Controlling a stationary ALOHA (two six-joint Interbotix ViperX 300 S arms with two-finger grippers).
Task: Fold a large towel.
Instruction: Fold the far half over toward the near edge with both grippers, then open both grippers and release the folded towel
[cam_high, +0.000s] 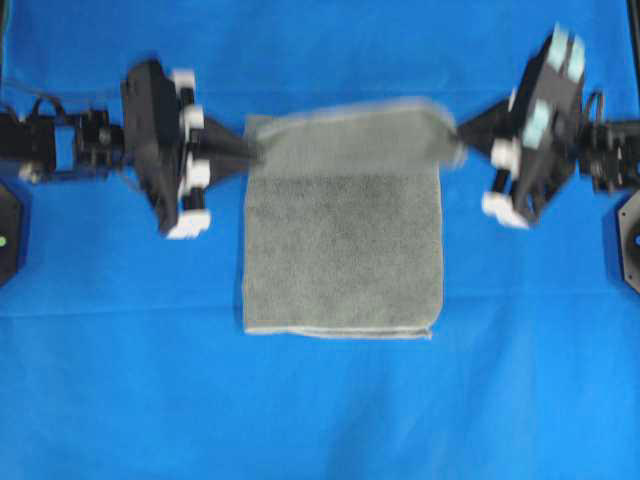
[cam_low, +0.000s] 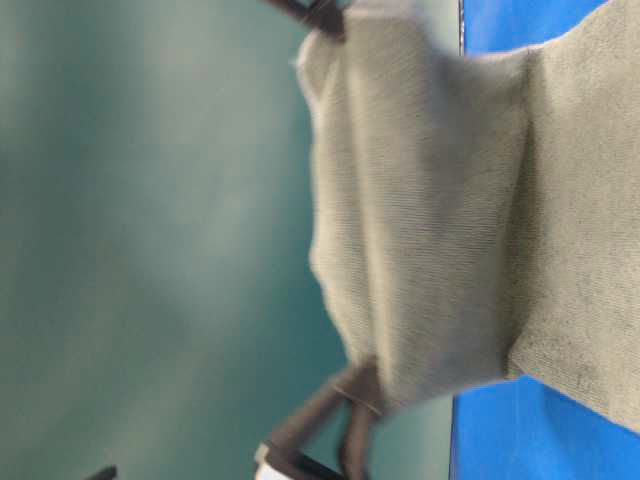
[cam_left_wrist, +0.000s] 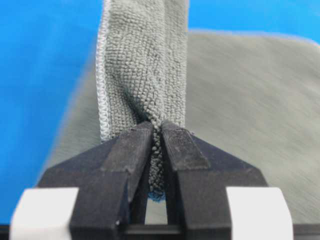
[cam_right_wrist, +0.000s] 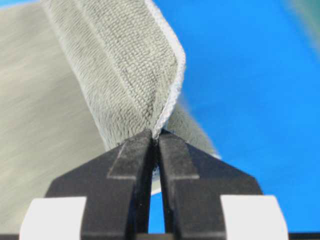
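towel (cam_high: 343, 250) mid-fold on blue desk (cam_high: 320, 410): near half lies flat, far edge lifted and stretched between your claws. left claw (cam_high: 250, 152) pressed together, pinching towel's left corner; right claw (cam_high: 458, 135) likewise on right corner. left to do, by look: carry far edge over to near hem, lay flat, release. bare desk all round, room ample.

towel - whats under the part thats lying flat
The bright blue sheet shows all around the towel and runs under its flat part. Whatever lies beneath the cloth itself is covered. Its far edge is lifted, pinched by the left gripper and right gripper.
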